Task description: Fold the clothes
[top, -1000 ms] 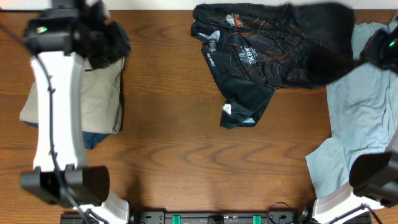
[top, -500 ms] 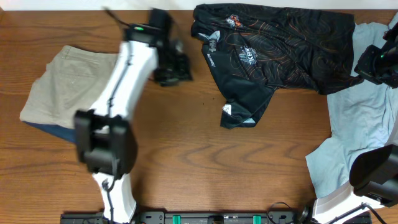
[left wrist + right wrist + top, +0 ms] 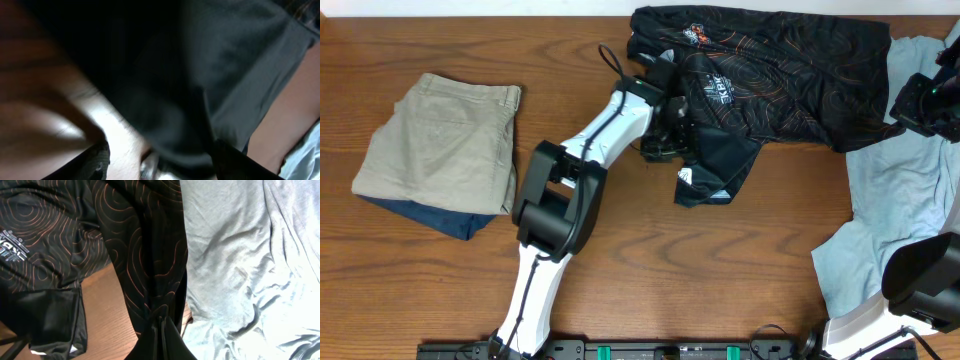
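Jersey (image 3: 790, 80) long axis runs left-right; one sleeve (image 3: 715, 175) points toward near edge.

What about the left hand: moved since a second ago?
Yes. The left hand swung right, from over the shorts to the left edge of the jersey.
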Available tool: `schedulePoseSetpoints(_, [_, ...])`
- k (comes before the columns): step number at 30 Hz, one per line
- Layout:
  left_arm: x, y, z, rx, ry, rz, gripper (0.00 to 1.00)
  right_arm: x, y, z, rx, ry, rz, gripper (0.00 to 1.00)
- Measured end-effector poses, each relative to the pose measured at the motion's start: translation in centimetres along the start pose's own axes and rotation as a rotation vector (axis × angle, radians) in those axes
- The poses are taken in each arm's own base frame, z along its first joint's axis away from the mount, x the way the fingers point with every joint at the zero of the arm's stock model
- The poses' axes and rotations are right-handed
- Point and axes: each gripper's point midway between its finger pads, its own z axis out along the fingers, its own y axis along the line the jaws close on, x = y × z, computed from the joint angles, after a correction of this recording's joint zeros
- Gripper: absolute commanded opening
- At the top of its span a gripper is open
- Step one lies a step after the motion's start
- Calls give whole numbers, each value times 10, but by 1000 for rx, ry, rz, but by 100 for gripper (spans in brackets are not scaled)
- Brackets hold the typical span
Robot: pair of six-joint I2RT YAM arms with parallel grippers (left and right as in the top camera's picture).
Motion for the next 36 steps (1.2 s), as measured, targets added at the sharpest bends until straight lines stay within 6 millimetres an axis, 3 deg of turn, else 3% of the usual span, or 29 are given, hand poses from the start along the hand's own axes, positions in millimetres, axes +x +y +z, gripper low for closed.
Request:
schedulePoseSetpoints(3, [-5, -18, 6, 50, -24, 18, 63, 0, 0, 0, 0, -1, 0, 1])
schedulePoseSetpoints(4, [-5, -24, 8, 64, -31, 27, 54, 0, 0, 0, 0, -1, 0, 1])
schedulePoseSetpoints(6, [-6, -35, 13, 83, -45, 44, 19, 0, 0, 0, 0, 0, 0, 1])
schedulePoseSetpoints(7, [-6, -40, 14, 91, -49, 60, 8, 0, 0, 0, 1, 0, 0, 1])
schedulePoseSetpoints(11, [-4, -45, 16, 95, -49, 64, 6, 1, -1, 0, 2, 3, 0, 1])
schedulePoseSetpoints(13, [-5, -36, 13, 85, -42, 38, 6, 1, -1, 0, 4, 3, 0, 1])
schedulePoseSetpoints(16, [-11, -6, 1, 49, -31, -40, 6, 3, -2, 0, 7, 11, 0, 1])
schedulePoseSetpoints(21, [-20, 77, -49, -15, -16, -241, 6, 15, -5, 8, 19, 55, 2, 1])
schedulePoseSetpoints(26, [2, 137, -126, -59, 0, -396, 6, 37, -11, 28, 38, 139, 5, 1])
schedulePoseSetpoints(31, [50, 154, -190, -108, 60, -487, 6, 70, -20, 49, 70, 256, 9, 1])
schedulePoseSetpoints(36, [92, 157, -213, -167, 175, -498, 6, 103, -29, 62, 106, 375, 11, 1])
